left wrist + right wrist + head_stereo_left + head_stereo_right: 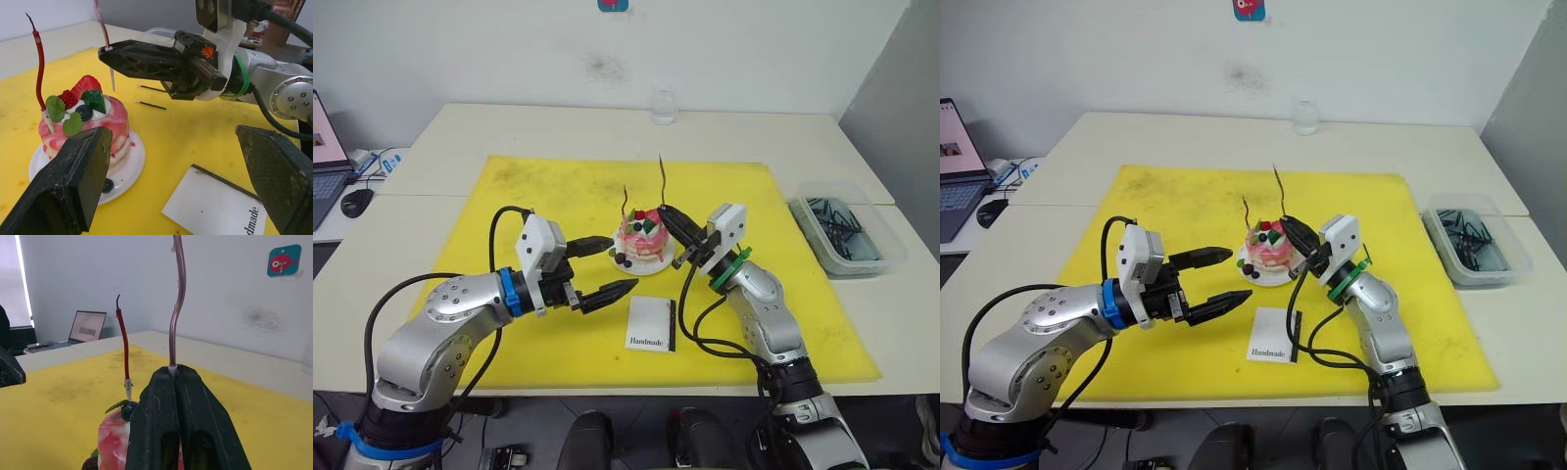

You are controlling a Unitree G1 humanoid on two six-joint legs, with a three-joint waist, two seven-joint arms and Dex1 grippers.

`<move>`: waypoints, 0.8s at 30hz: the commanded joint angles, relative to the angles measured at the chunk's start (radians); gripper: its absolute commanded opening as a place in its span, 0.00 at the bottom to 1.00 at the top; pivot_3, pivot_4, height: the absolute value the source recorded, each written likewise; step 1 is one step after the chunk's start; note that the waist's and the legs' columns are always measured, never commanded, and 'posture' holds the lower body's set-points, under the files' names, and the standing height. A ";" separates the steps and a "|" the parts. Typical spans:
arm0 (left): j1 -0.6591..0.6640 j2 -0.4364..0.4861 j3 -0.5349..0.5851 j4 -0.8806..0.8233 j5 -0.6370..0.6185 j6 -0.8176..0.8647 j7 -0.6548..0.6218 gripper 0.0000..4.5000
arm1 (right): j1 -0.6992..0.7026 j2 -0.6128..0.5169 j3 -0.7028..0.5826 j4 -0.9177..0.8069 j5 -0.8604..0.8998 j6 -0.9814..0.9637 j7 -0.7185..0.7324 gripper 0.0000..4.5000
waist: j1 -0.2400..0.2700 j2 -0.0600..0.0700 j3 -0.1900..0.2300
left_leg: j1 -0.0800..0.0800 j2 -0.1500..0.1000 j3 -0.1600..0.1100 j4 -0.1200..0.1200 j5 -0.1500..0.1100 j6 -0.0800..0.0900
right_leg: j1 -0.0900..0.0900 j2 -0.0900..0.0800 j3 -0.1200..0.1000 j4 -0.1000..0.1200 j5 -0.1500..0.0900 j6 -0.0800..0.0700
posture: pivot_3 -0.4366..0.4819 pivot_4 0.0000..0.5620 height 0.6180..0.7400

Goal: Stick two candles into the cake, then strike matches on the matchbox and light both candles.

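Pink cake point(643, 241) is waiting while the right gripper point(108, 51), pinching the second candle point(176, 298), should be lowering it upright.

White table point(558, 127); yellow mat point(548, 196), glass point(664, 106), bin point(847, 235).

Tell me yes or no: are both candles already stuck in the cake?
No: one candle stands in the cake, while the right gripper holds the second candle above it.
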 commanded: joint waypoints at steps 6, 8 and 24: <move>-0.034 -0.011 -0.004 -0.002 0.004 -0.025 -0.006 1.00 | -0.029 0.022 -0.001 0.057 -0.020 -0.071 -0.008 0.01 | 0.000 0.000 0.000 | 0.000 0.000 0.000 0.000 0.000 0.000 | 0.000 0.000 0.000 0.000 0.000 0.000 | 0.48 0.27 1.00; -0.036 -0.011 -0.004 0.000 0.003 -0.025 -0.009 1.00 | -0.035 0.026 -0.004 0.077 -0.030 -0.090 -0.017 0.01 | 0.000 0.000 0.000 | 0.000 0.000 0.000 0.000 0.000 0.000 | 0.000 0.000 0.000 0.000 0.000 0.000 | 0.48 0.27 1.00; -0.049 -0.003 -0.007 0.015 0.008 -0.027 -0.038 1.00 | 0.024 0.059 0.014 0.145 -0.084 -0.206 -0.057 0.01 | -0.001 0.000 0.000 | 0.000 0.000 0.000 0.000 0.000 0.000 | 0.000 -0.002 0.000 0.000 0.000 0.000 | 0.48 0.27 1.00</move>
